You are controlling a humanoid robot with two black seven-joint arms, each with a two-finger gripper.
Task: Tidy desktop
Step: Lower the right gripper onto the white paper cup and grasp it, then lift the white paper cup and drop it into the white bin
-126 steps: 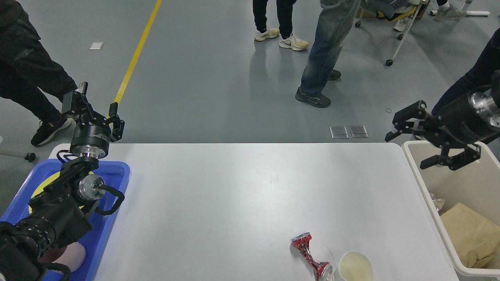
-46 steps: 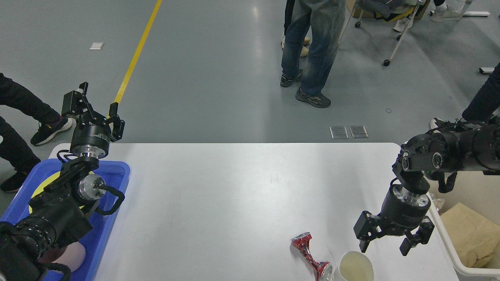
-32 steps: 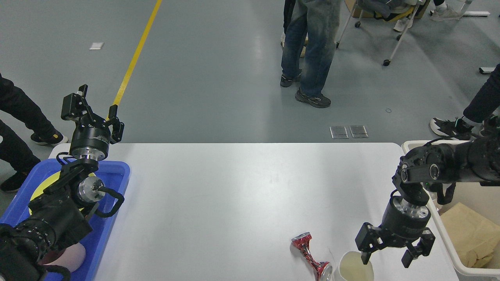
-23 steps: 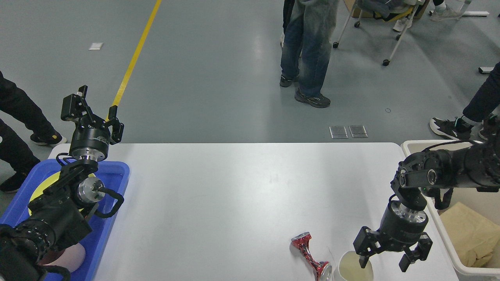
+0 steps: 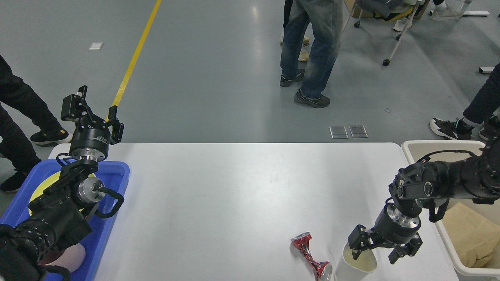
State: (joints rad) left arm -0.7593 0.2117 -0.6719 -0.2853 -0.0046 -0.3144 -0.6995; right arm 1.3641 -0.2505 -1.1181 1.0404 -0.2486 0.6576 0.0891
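So the right hand [image 5: 371, 255] sits spread wide over the paper cup [image 5: 357, 265] at the desk's [image 5: 234, 195] near edge. Looks light and crushable, so I'd pinch its rim gently; the crushed can [image 5: 310, 253] lies just beside it.

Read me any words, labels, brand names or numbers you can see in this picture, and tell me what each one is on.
None can be read.
Crushed red can: print on its side, too crumpled and small to make out.
Left gripper: small pale lettering on its black wrist, too small to read.
Paper cup, desktop, blue tray and beige bin: no text visible.
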